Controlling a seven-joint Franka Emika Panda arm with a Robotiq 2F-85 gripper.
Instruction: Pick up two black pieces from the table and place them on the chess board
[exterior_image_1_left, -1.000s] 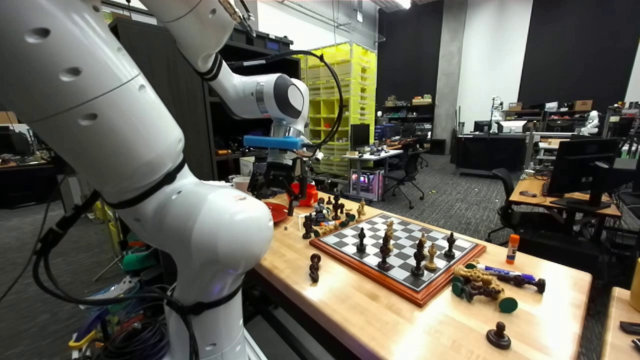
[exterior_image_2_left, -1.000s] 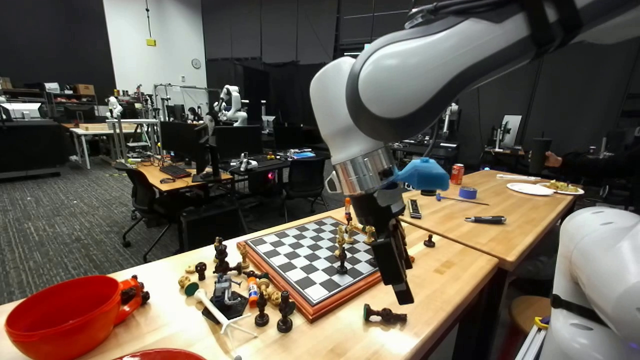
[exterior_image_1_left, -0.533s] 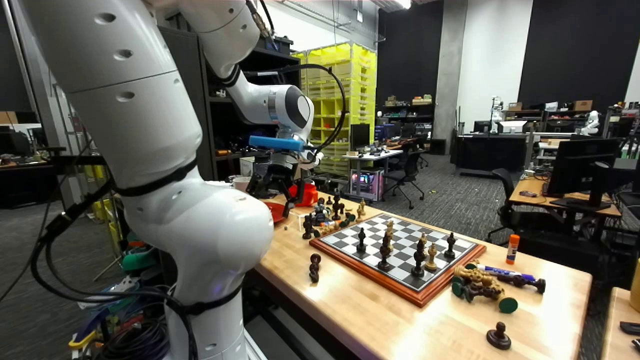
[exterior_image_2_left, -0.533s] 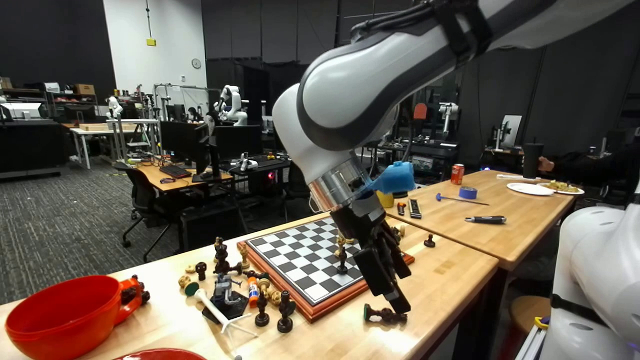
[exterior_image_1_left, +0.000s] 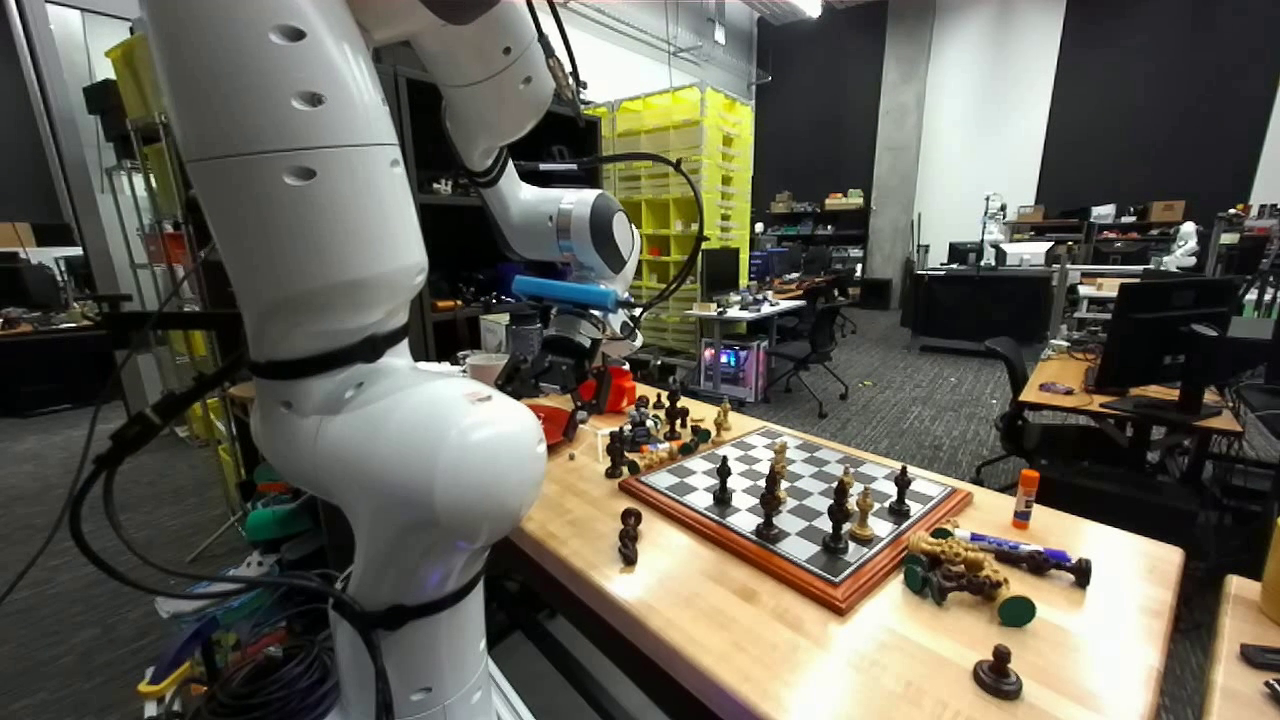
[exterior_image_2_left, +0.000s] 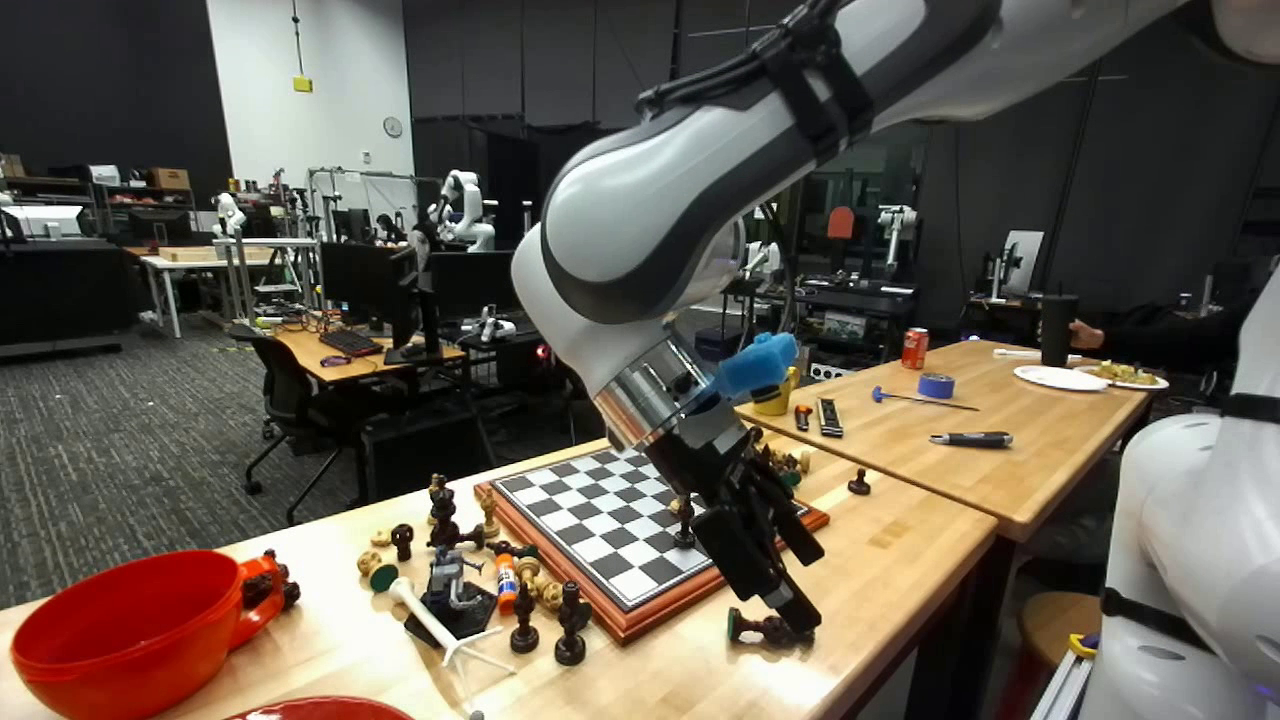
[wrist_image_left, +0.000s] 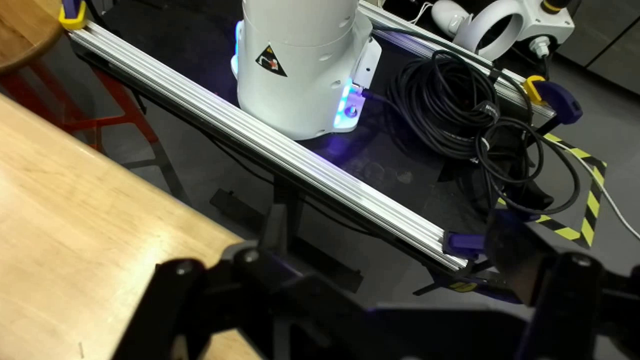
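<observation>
A black piece lies on its side on the table, in the strip of pale wood between the chess board and the table's robot-side edge, its green base turned away from that edge. The tilted gripper hangs near this edge, its two fingers spread wide (a fingertip overlaps the piece's edge-side end in an exterior view, but only along the line of sight). On the board, dark chessmen and pale ones stand mostly toward the end by the upright glue stick, with open squares toward the red bowl. Dark and pale pieces, some upright, some lying, crowd the wood just beside the bowl-side rim; a jumble of pieces lies just beside the opposite rim. Near the table's end a dark pawn stands upright, wood showing all round it. In the wrist view the table edge cuts diagonally, and a gap down to the floor parts it from a silver rail in front of the robot's base
</observation>
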